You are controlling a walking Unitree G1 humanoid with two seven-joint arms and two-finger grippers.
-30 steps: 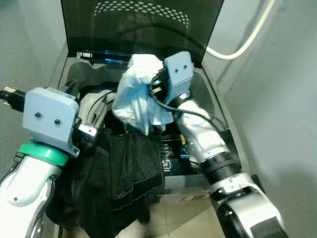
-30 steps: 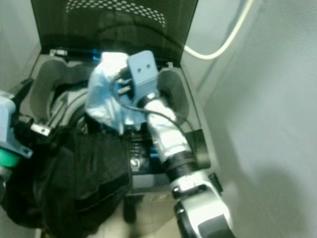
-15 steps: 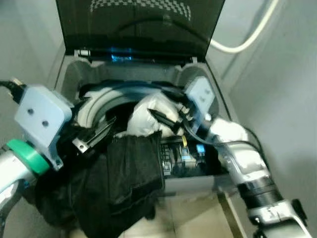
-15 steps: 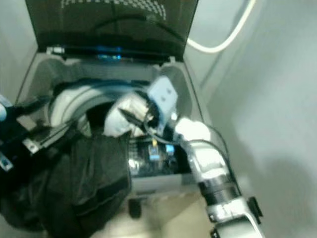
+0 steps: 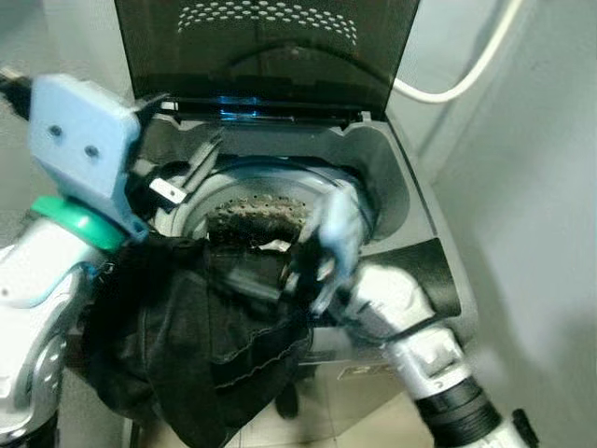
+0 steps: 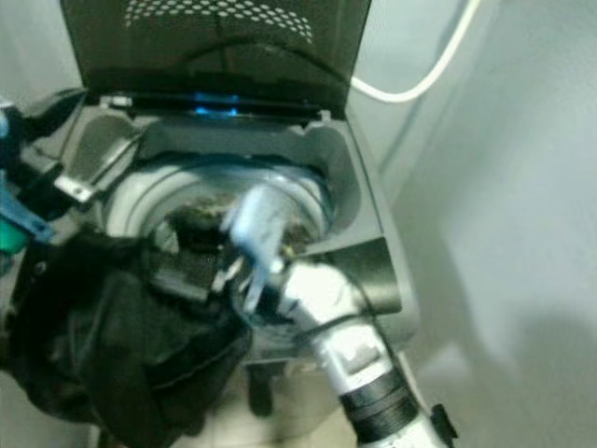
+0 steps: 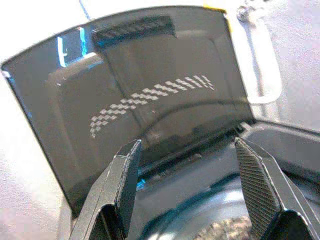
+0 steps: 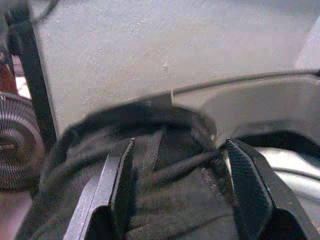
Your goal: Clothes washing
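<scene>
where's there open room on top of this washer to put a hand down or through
Free patches: the grey deck right of the drum opening, behind the dark panel, and the back of the opening under the raised lid. Crowded: the front left, where black clothes drape over the rim, with the right gripper and open left gripper there.

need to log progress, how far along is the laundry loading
Done: the washer lid is up and some laundry lies in the drum. In hand: right gripper, open, reaches at the black garment draped over the front rim. Left gripper is open above the drum. Left: pushing the garment in, closing the lid.
</scene>
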